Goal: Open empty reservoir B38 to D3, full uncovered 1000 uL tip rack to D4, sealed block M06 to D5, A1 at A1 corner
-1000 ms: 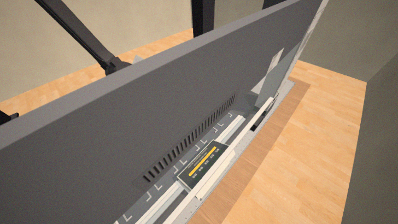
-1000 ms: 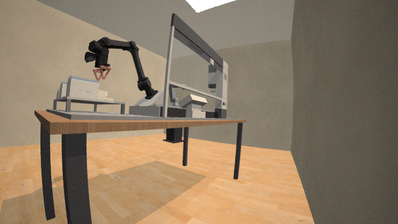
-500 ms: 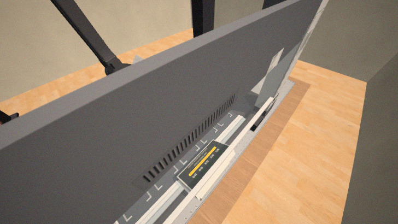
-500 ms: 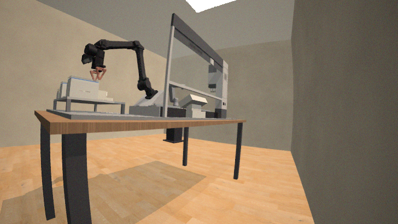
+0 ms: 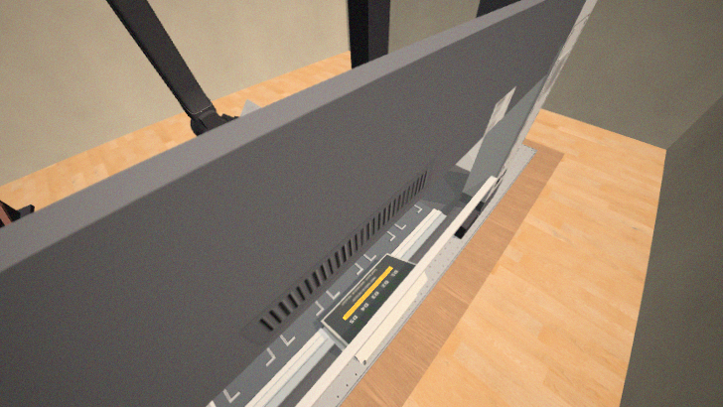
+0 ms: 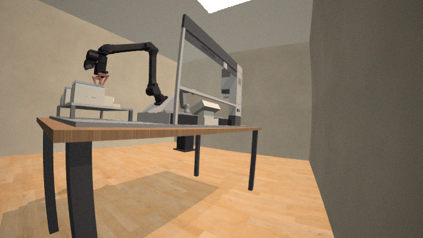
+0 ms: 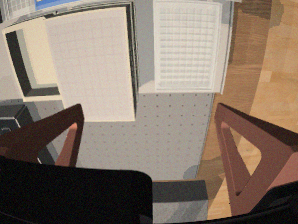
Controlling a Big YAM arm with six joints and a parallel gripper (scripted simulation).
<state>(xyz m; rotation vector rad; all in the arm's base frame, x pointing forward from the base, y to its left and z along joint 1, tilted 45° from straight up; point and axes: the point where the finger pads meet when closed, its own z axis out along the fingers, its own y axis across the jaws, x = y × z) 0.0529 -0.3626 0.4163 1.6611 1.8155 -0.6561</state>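
Note:
My gripper (image 6: 100,85) (image 7: 149,110) is open and empty, with its fingertips above the front side of the shelf (image 6: 121,110) (image 7: 146,55). In the wrist view, a pale block with a sealed, faintly gridded top (image 7: 92,60) stands ahead of the left finger. A cream open reservoir (image 7: 42,55) is at its left, partly hidden by the block. A low whitish plate with a grid of wells (image 7: 189,47) is at the right. No ID label is readable. Tall white tip racks with a blue line (image 6: 88,93) stand on the shelf. Deck brackets (image 5: 395,235) show partly behind the enclosure panel.
A dark panel (image 5: 252,177) hides much of the deck in the top view. A sign reading D1 to D5 (image 5: 354,308) lies by the brackets. In the wrist view, a dark-framed fixture (image 7: 12,117) is at the left and a grey block (image 7: 180,192) at the bottom.

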